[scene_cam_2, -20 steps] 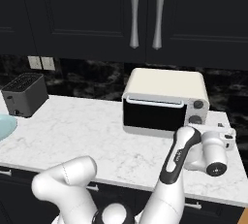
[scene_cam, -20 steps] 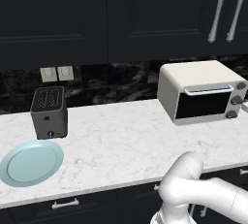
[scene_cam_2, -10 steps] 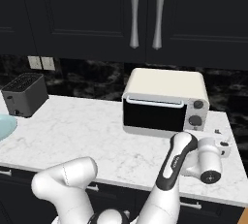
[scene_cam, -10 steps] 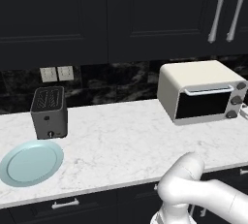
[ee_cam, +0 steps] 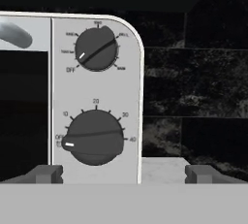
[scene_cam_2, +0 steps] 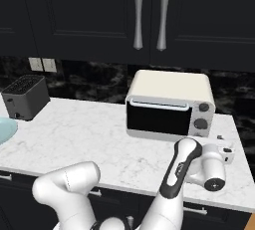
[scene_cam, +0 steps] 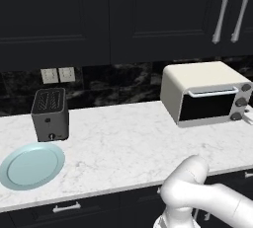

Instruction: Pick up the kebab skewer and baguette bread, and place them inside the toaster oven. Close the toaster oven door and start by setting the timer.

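At 7 o'clock in my hand view, grey timer knob (ee_cam: pixel 95 137) of boxy cream-white toaster oven (scene_cam_2: pixel 169 105).
Gripper (ee_cam: pixel 124 173) spread wide, empty, straddling the oven's right edge. I judge the knob rigid, smooth, stiffish; pinch across its raised bar. Door (scene_cam_2: pixel 158 117) shut.

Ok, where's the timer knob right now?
In the hand view, the timer knob is the lower dial on the toaster oven, under the mode knob.

Toaster oven (scene_cam_2: pixel 169 103): smooth cream shell, dark glossy glass door (scene_cam_2: pixel 158 117). Counter (scene_cam: pixel 128 148): polished white marble. Slot toaster (scene_cam: pixel 50 114): matt dark grey.
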You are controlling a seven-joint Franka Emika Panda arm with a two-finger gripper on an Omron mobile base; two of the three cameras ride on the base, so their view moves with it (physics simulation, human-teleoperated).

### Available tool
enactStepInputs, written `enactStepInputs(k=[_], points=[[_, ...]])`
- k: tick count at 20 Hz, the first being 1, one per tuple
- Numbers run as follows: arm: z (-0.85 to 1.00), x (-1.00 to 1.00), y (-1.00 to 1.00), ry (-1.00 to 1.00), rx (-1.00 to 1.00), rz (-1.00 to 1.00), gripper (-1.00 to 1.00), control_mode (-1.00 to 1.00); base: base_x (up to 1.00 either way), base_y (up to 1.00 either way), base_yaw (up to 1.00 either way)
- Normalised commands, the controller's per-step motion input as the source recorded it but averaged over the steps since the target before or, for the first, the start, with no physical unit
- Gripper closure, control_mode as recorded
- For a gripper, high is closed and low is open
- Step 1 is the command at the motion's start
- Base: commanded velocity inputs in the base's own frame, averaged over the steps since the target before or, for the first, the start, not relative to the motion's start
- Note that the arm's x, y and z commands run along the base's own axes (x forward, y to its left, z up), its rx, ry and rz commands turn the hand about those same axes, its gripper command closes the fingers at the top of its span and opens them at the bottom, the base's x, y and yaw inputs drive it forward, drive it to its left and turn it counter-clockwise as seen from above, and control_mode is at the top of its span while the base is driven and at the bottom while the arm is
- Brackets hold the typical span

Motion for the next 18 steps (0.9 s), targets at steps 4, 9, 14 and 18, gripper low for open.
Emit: enactStepInputs(k=[4,9,14,18], points=[[0.00,0.09,0.25,0.00,0.01,0.02,-1.00,-1.00,0.00,0.00,0.00],[0.00,0.32,0.09,0.00,0.03,0.01,-1.00,-1.00,0.00,0.00,0.00],[0.00,0.20,0.02,0.00,0.01,0.00,-1.00,-1.00,0.00,0.00,0.00],[0.00,0.10,0.05,0.00,0.01,0.00,-1.00,-1.00,0.00,0.00,0.00]])
